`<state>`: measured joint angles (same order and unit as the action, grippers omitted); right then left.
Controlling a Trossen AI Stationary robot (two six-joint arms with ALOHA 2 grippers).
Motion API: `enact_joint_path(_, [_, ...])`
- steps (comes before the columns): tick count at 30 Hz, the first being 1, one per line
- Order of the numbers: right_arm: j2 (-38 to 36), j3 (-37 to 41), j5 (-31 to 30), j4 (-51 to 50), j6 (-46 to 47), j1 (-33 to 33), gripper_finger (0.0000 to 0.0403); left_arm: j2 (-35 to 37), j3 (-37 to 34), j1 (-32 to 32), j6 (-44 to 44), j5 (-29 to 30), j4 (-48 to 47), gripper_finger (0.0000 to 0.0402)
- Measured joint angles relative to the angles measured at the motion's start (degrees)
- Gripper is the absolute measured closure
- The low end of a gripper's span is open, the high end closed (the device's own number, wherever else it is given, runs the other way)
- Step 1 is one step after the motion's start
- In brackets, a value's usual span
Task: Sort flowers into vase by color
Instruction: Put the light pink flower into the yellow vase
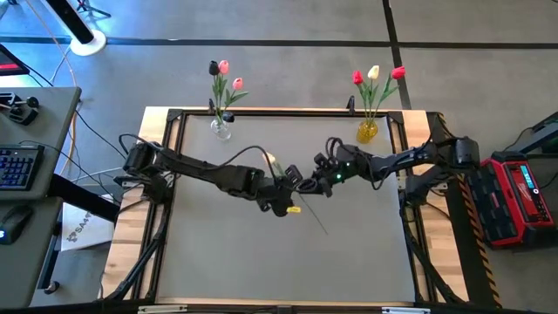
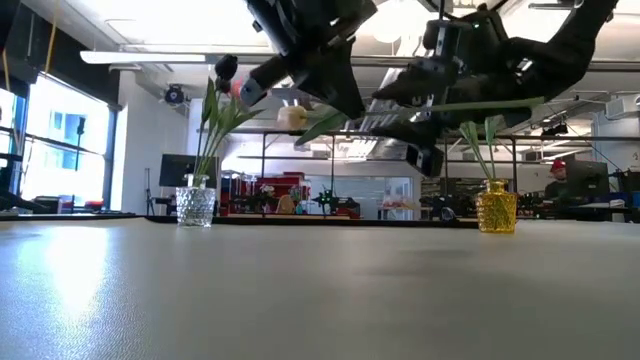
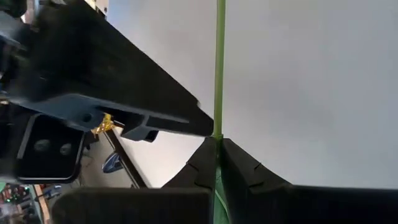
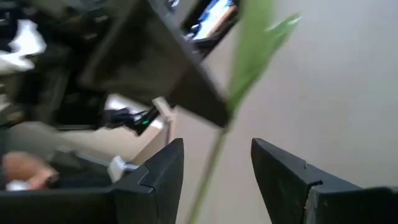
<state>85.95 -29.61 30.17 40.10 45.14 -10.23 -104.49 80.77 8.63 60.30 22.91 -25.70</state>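
Note:
A cream-headed tulip [image 2: 292, 117] with a long green stem is held level above the table's middle, and its stem [image 1: 316, 220] trails toward the near right. My left gripper [image 1: 286, 199] is shut on that stem. My right gripper [image 1: 309, 181] is open; in the right wrist view the stem [image 4: 210, 167] passes between its two fingers without visible touch. A clear glass vase [image 1: 221, 129] at the far left holds two near-black and two pink tulips. A yellow vase [image 1: 367, 132] at the far right holds two red tulips and one cream tulip. My left gripper pinches the tulip's green stem [image 3: 217, 127] between its two fingertips [image 3: 239, 163], and the stem runs straight on past them. The flower is lifted clear of the table and lies about level in the low view, with its cream head on one side and its long stem [image 2: 500, 103] on the other.
Both vases stand at the table's far edge [image 1: 288, 112], the glass one [image 2: 195, 206] left and the yellow one [image 2: 496, 210] right. The two arms meet over the table's centre, close together. A desk with a keyboard [image 1: 19, 166] stands to the left and a red case [image 1: 519, 196] to the right.

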Motion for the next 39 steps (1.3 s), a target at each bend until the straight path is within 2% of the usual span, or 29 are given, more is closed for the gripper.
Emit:
enact_joint_path(4, [0.0, 0.0, 5.5, 1.1, -0.2, -2.3, 0.0226, 0.0, 0.0, -2.2, 3.6, -1.3, -0.1, 0.0401])
enact_joint_path(10, [0.0, 0.0, 5.7, 0.8, -0.6, -3.4, 0.0238, 0.0, 0.0, -4.8, 8.9, -3.3, 3.0, 0.0401])
enact_joint_path(17, [0.0, 0.0, 2.9, -0.6, -0.4, -3.6, 0.0302, 0.0, 0.0, -5.9, 10.4, -5.5, 6.8, 0.0401])
enact_joint_path(23, [0.0, 0.0, 2.8, -0.9, -1.4, -4.0, 0.0389, 0.0, 0.0, -5.1, 7.7, -5.7, 5.7, 0.0401])
enact_joint_path(26, [0.0, 0.0, 2.3, -2.1, -2.1, -4.0, 0.0394, 0.0, 0.0, -4.9, 0.0, -6.2, 6.4, 0.0400])
enact_joint_path(29, [0.0, 0.0, -2.8, -4.6, -2.1, -4.0, 0.0400, 0.0, 0.0, -4.8, -11.2, -8.5, 8.8, 0.0389])
enact_joint_path(35, [-0.3, 0.1, -20.0, -8.4, -1.7, -4.0, 0.0401, 0.1, 0.0, -4.9, -38.1, -8.5, 13.1, 0.0360])
enact_joint_path(37, [-1.5, 0.1, -26.1, -8.2, -3.2, -4.0, 0.0402, 0.8, 0.0, -5.3, -49.3, -7.6, 12.6, 0.0353])
enact_joint_path(39, [-3.8, 0.1, -31.4, -8.2, -6.1, -4.2, 0.0402, 1.6, 0.0, -5.9, -59.6, -9.1, 12.4, 0.0350])
